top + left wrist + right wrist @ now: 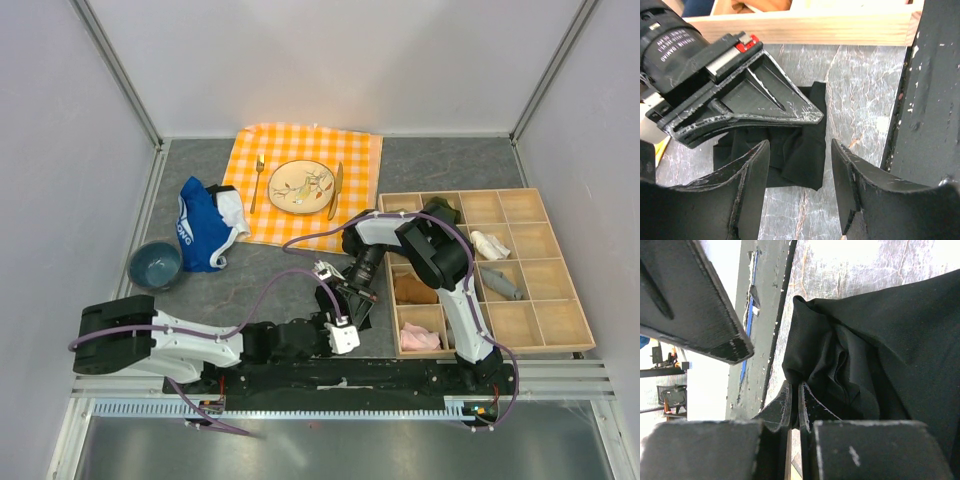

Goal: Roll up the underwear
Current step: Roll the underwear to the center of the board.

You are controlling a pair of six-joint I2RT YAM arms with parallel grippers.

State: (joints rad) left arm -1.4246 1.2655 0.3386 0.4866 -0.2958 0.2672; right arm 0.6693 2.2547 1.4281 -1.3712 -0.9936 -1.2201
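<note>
Presently, the underwear (865, 340) lies crumpled close to the table's near edge, beside the wooden tray (480, 191). Right gripper (794, 390): fingers pressed together, pinching a fabric fold. Left gripper (800, 146): fingers spread above it. No roll formed; rolling judged barely begun.

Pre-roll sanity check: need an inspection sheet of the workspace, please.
Surface: grey marbled table, no spills seen.
Job's things: black underwear crumpled under the grippers, not rolled.
Clutter: blue garment, bowl, checked cloth with plate, fork, knife; wooden tray holding small items.
Grippers: left gripper open over the fabric; right gripper shut on the underwear's edge.
Cables: purple cables loop along both arms, no snag seen.
Surroundings: white walls, nothing seen amiss.
</note>
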